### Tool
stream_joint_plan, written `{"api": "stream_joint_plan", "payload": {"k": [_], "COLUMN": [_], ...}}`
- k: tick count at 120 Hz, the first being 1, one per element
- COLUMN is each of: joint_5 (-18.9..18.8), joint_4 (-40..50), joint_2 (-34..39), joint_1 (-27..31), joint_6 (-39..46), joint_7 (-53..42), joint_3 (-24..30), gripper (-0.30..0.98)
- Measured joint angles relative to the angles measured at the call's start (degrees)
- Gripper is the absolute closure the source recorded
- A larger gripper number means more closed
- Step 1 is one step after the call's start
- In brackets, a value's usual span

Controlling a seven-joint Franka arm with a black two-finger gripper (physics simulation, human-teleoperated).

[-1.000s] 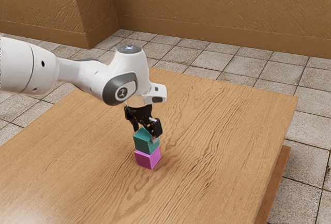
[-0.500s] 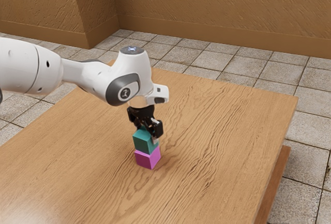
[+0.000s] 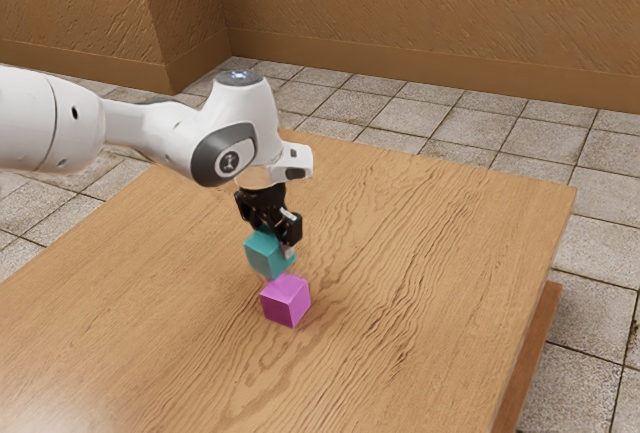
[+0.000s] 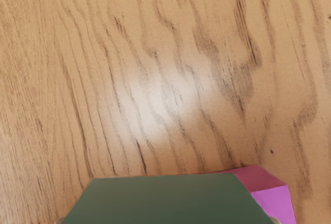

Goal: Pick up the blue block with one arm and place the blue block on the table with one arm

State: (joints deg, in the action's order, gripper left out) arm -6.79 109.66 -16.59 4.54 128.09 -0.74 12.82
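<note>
In the exterior view my gripper (image 3: 271, 237) points down, shut on the teal-blue block (image 3: 266, 255), which hangs slightly tilted in the air. Below it and a bit toward the exterior view's right, the magenta block (image 3: 285, 301) rests on the table (image 3: 430, 253). In the wrist view the held block (image 4: 168, 198) lies large at the lower edge, its color a dark green there. It partly covers the magenta block (image 4: 274, 200) beneath.
Bare wood surrounds the magenta block on all sides. The table's far edge (image 3: 480, 168) and its edge on the exterior view's right lie well away from my hand, with a tiled floor (image 3: 400, 113) and brown walls beyond.
The blue block has come up off the magenta block with my gripper and shifted toward the exterior view's left. The magenta block has stayed where it was.
</note>
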Motion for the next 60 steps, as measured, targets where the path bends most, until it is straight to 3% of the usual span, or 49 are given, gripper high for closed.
{"api": "stream_joint_plan", "payload": {"k": [31, 60], "joint_5": [-0.56, -1.18], "joint_4": [-4.12, -6.45], "joint_2": [-3.31, -8.82], "joint_1": [5.99, 7.71], "joint_6": [-2.78, -3.74], "joint_7": [0.16, 0.25], "joint_3": [-0.16, -0.26], "gripper": [0.3, 0.3]}}
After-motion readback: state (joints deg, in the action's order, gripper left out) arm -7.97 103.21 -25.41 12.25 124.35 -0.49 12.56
